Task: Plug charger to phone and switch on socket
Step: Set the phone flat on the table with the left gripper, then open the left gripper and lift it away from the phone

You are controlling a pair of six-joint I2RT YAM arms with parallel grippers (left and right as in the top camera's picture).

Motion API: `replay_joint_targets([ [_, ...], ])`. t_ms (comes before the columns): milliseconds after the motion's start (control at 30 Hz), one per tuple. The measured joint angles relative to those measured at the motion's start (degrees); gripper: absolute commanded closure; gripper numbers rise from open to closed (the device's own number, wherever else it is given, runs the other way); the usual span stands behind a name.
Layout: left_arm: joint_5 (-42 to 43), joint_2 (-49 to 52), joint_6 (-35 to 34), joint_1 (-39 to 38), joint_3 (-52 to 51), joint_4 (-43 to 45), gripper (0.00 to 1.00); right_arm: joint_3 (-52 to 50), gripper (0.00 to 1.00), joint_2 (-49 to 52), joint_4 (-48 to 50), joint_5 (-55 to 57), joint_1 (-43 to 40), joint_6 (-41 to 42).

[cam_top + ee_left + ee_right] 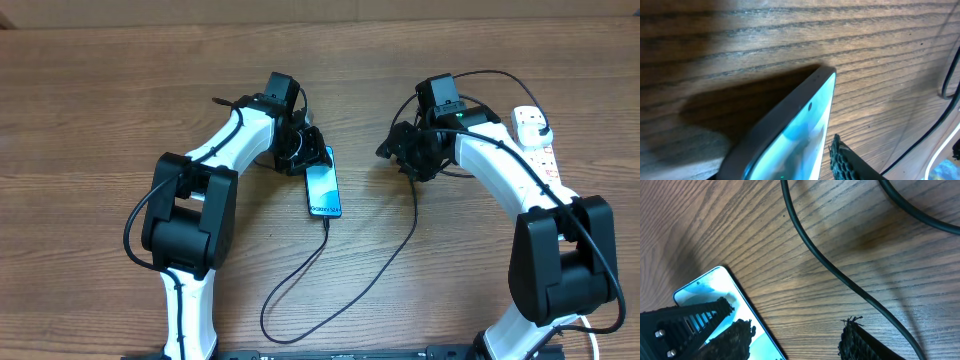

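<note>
1. Overhead.
   - Shows the phone (323, 188) screen-up on the bench (100, 80), just left of centre.
   - Places the left jaws at its upper end, too crowded by the arm to judge their gap.
   - Traces the charger (415, 205) from the phone's lower end down in a loop toward the bottom edge, then up to the right jaws, right of centre.
   - Finds the socket (535, 140) at upper right, with a white plug head (541, 127) sitting on it.
2. Left wrist.
   - Fills the lower middle with the phone (805, 130), seen nearly edge-on, top corner at centre.
   - Catches one finger pad (845, 160) just beside the screen's right edge and hides the other.
   - Cannot tell whether the left jaws clamp the phone or merely flank it.
3. Right wrist.
   - Puts the phone (710, 287) at lower left and the charger (840, 275) crossing from top centre to lower right.
   - Shows the right jaws wide apart, with one finger (685, 325) overlapping the phone in the frame and the other tip at the bottom, right of centre.
   - Leaves only bare bench between them, nothing gripped.
</note>
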Motion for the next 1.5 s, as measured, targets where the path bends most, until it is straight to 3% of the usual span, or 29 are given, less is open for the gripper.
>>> replay_joint_targets([
  [433, -3.3, -0.7, 0.0, 0.0, 0.0, -3.4, 0.51, 0.0, 0.40, 0.0, 0.0, 0.0, 0.0, 0.0],
  [567, -3.4, -0.8, 0.3, 0.0, 0.0, -3.6, 0.47, 0.0, 0.40, 0.0, -0.2, 0.0, 0.0, 0.0],
  [733, -5.0, -1.0, 4.7, 0.0, 1.0, -7.6, 0.44, 0.0, 0.41, 0.0, -0.5, 0.0, 0.0, -0.7],
  [1000, -22.8, -7.0, 11.2, 0.0, 9.6, -24.9, 0.43, 0.0, 0.39, 0.0, -0.5, 0.2, 0.0, -1.2],
  [1033, -24.5, -10.0, 12.4, 0.0, 11.2, -27.1, 0.42, 0.0, 0.09, 0.0, -0.5, 0.2, 0.0, -1.2],
  [1067, -25.7, -12.8, 13.3, 0.0, 12.4, -28.6, 0.41, 0.0, 0.00, 0.0, -0.5, 0.2, 0.0, -1.2],
  [1167, -27.4, -21.7, 15.8, 0.0, 14.3, -33.3, 0.38, 0.0, 0.00, 0.0, -0.5, 0.2, 0.0, -1.5],
  [1200, -27.8, -24.9, 16.5, 0.0, 14.7, -35.1, 0.36, 0.0, 0.00, 0.0, -0.5, 0.2, 0.0, -1.5],
  [1233, -28.0, -26.8, 17.0, 0.0, 14.7, -36.7, 0.14, 0.0, 0.00, 0.0, -0.5, 0.2, 0.0, -1.5],
  [1267, -28.2, -29.6, 17.3, 0.0, 14.7, -39.2, 0.01, 0.0, 0.00, 0.0, -0.5, 0.2, 0.0, -1.5],
  [1500, -28.5, -42.8, 18.5, 0.0, 14.8, -41.7, 0.01, 0.0, 0.00, 0.0, -0.5, 0.2, 0.0, -1.4],
])
